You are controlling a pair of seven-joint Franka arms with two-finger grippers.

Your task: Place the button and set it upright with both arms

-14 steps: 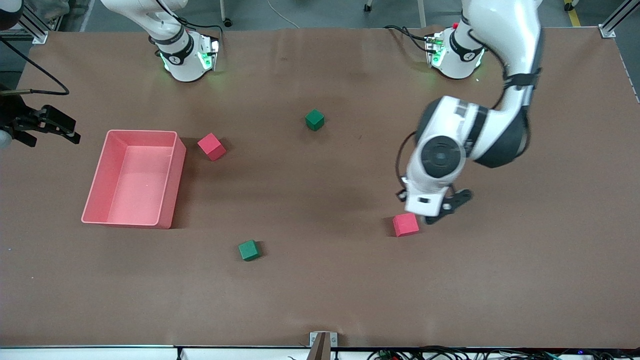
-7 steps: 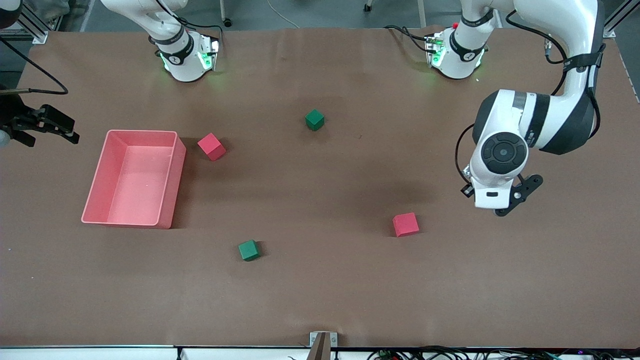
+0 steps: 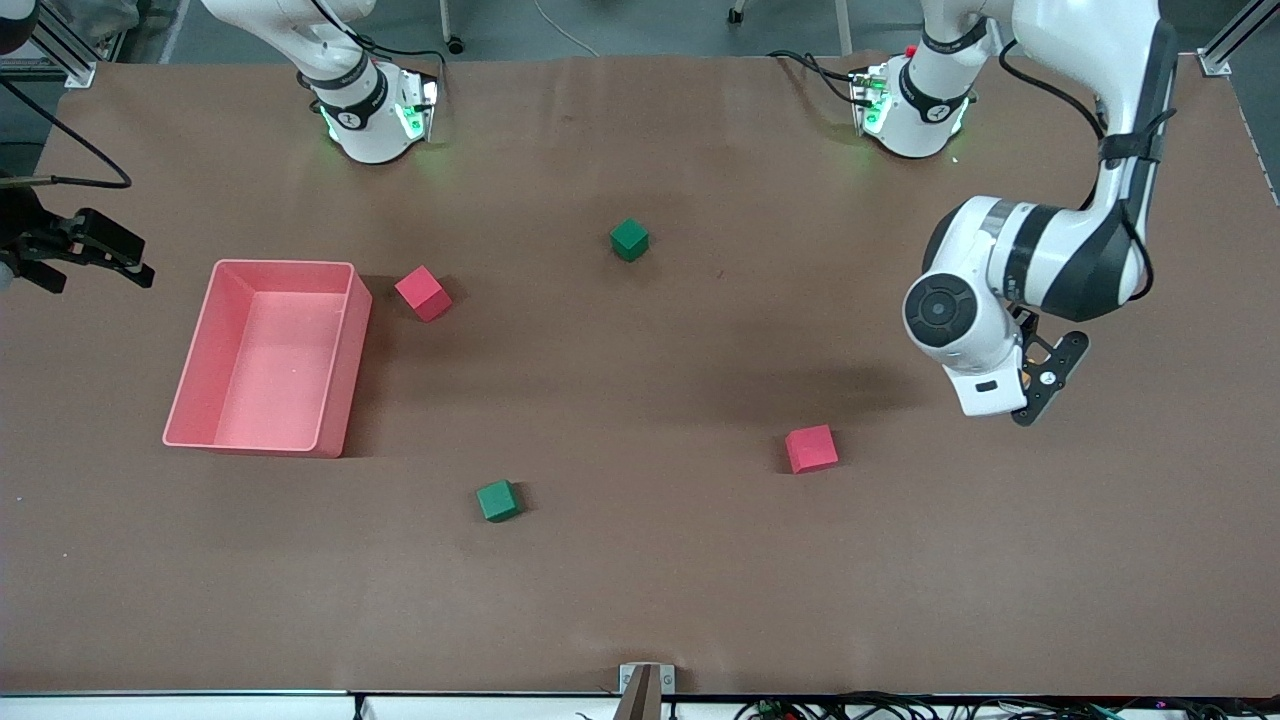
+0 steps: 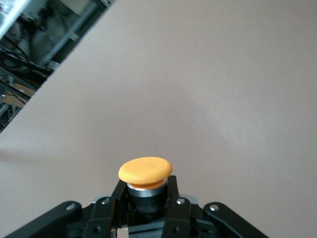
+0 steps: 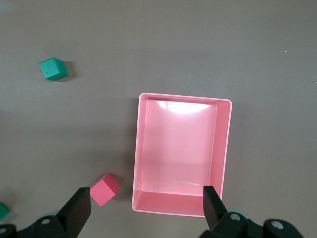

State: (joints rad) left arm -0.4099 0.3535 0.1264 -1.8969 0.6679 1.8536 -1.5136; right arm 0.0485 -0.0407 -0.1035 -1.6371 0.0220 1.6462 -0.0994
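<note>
The button (image 4: 145, 170) has a round orange cap on a dark body with a silver ring. My left gripper (image 4: 145, 192) is shut on that body, with the cap sticking out past the fingertips. In the front view the left gripper (image 3: 1040, 388) hangs over bare table toward the left arm's end, apart from the nearer red cube (image 3: 811, 448); the button is hidden there by the wrist. My right gripper (image 3: 128, 262) waits open and holds nothing at the right arm's end. In the right wrist view, the right gripper (image 5: 146, 201) looks down on the pink bin (image 5: 137, 148).
The pink bin (image 3: 352, 350) stands toward the right arm's end with a red cube (image 3: 422, 292) beside it. One green cube (image 3: 629, 239) lies mid-table nearer the bases. Another green cube (image 3: 497, 500) lies nearer the front camera. The right wrist view shows a red cube (image 5: 104, 189) and a green cube (image 5: 53, 69).
The left arm has swung away from the nearer red cube toward its own end of the table, then turned its wrist. The right arm has barely shifted.
</note>
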